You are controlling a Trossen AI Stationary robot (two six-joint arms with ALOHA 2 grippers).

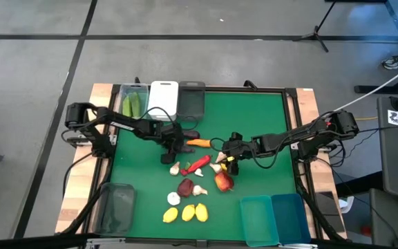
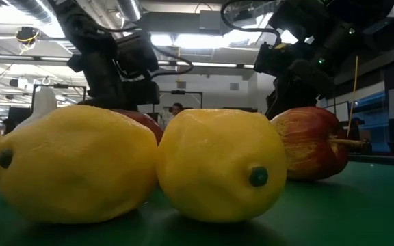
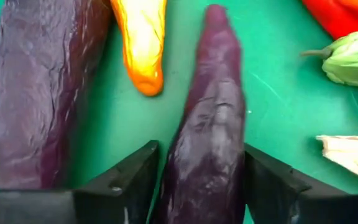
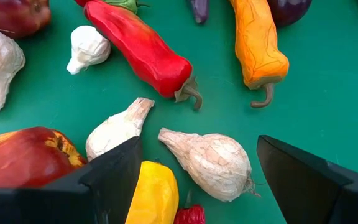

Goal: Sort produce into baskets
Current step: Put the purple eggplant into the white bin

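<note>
A slim purple eggplant (image 3: 210,124) lies on the green mat between the fingers of my left gripper (image 3: 199,148), which is near the table's middle (image 1: 173,149). A thicker eggplant (image 3: 36,93) and an orange pepper (image 3: 142,43) lie beside it. My right gripper (image 4: 197,140) is open over a white garlic bulb (image 4: 210,165) and a small yellow piece (image 4: 154,193) and touches neither; it shows in the high view (image 1: 228,158). A red chili (image 4: 142,53) lies beyond them. Three lemons (image 1: 185,213) lie near the front. My left gripper pinches the slim eggplant's thick end (image 3: 197,180) between its two fingers, one on each long side. The fingers lie along the eggplant. The eggplant lies on the mat, its narrow tip (image 3: 216,18) pointing away from the gripper.
A clear bin with cucumbers (image 1: 135,102), a white bin (image 1: 163,97) and a dark grey bin (image 1: 191,98) stand along the far edge. A dark translucent bin (image 1: 116,206) stands front left, a teal bin and a dark blue bin front right. A red fruit (image 1: 223,181) and garlic bulbs (image 1: 174,198) lie between.
</note>
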